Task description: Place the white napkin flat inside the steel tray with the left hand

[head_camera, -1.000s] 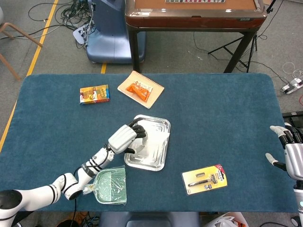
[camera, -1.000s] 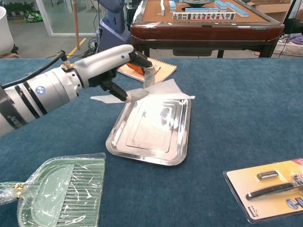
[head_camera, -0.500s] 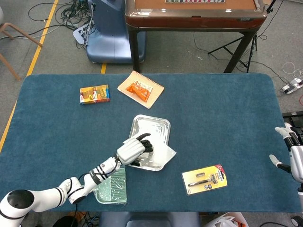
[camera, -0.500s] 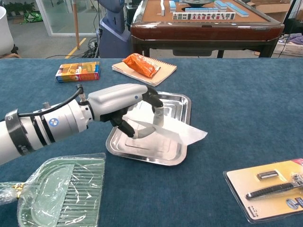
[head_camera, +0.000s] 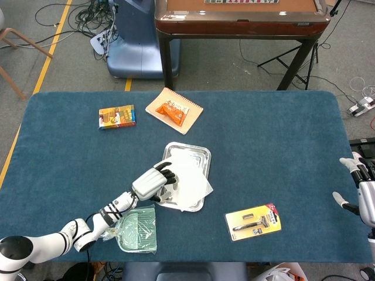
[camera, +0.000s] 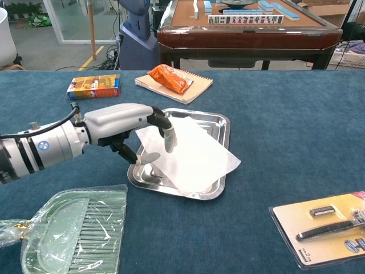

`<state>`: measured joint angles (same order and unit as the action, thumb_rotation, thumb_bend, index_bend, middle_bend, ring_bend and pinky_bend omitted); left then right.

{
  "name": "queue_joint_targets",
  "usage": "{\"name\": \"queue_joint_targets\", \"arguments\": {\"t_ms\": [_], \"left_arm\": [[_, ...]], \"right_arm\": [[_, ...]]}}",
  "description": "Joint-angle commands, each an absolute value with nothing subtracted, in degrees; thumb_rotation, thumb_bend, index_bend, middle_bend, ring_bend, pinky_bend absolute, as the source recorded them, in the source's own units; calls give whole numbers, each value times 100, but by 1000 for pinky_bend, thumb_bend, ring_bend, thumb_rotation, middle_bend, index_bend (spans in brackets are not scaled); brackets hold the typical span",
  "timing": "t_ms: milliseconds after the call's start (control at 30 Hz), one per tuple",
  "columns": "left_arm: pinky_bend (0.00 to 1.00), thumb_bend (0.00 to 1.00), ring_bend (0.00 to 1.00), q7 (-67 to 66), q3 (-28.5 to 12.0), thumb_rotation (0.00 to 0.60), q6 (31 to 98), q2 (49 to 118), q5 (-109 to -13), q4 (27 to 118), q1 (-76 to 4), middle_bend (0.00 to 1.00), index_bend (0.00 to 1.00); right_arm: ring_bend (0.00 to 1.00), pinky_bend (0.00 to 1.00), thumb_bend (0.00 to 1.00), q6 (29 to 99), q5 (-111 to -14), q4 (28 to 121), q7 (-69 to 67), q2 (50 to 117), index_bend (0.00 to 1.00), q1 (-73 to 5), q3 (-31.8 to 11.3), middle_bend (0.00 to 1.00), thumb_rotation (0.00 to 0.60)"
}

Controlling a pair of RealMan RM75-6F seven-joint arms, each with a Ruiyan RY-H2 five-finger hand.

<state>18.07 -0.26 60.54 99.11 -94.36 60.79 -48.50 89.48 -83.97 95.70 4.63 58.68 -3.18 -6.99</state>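
You are at the release step: the white napkin (camera: 191,155) lies spread over most of the steel tray (camera: 222,123), but its right corner hangs over the tray's right rim onto the cloth, so it is not yet fully inside. Your left hand (camera: 128,128) sits over the tray's left edge with its fingers (camera: 169,138) apart and curved down; they seem to have let the napkin go, though whether a fingertip is touching its edge cannot be told. Your right hand (head_camera: 360,190) waits at the table's far right edge, fingers spread, holding nothing. The next move, as I judge it, calls for leaving the sheet where it lies and drawing your left hand away without dragging the paper. The blue table cover (head_camera: 275,146) also carries a green dustpan in plastic (head_camera: 137,230), a razor on its card (head_camera: 253,222), a small orange box (head_camera: 116,116) and a snack packet on a notebook (head_camera: 174,110); beyond stands a brown table (head_camera: 240,17) on a grey floor with cables
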Motion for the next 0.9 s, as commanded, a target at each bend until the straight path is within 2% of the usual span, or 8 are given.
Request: {"name": "queue_joint_targets", "arguments": {"t_ms": [33,367,500,533,600,700,833,900], "left_arm": [[82,388,274,1787,-24,600,6001,9876,-9369,6075,-4823,314,438],[82,377,258,1258,-467,600,6041,9614,-8648,6428,-4563,276,381],[82,306,262,636,-603,580,6087,9253,-8359,6859,-4417,276,376],[82,288,260,510,-614,545,6068,9154,-8290,6995,-4384,276,384],[82,236,242,303,-623,367,6001,8908,-8149,7340,-4316,276,413],[75,192,175,113,-590,198,5794,8602,-7936,7739,-4252,249,417],[17,135,79,-96,-535,29,5439,8347,-7622,8126,-4227,157,390],[0,100,41,-210,-516,0,5306,8270,-7499,8276,-4230,116,363]], "right_arm": [[143,183,154,8947,-8388,9576,470,5869,233,-315,-702,243,600],[143,183,153,8948,-8418,9607,492,5856,233,-330,-716,243,600],[143,183,154,8929,-8426,9577,454,5878,233,-343,-717,243,600],[143,183,154,8928,-8434,9571,447,5884,233,-345,-714,243,600],[143,183,154,8922,-8449,9558,433,5895,233,-350,-709,243,600],[143,183,154,8912,-8455,9540,415,5912,233,-355,-705,243,600],[143,183,154,8907,-8474,9535,397,5928,233,-362,-701,243,600],[143,183,153,8921,-8494,9540,395,5926,233,-359,-697,243,600]]}}
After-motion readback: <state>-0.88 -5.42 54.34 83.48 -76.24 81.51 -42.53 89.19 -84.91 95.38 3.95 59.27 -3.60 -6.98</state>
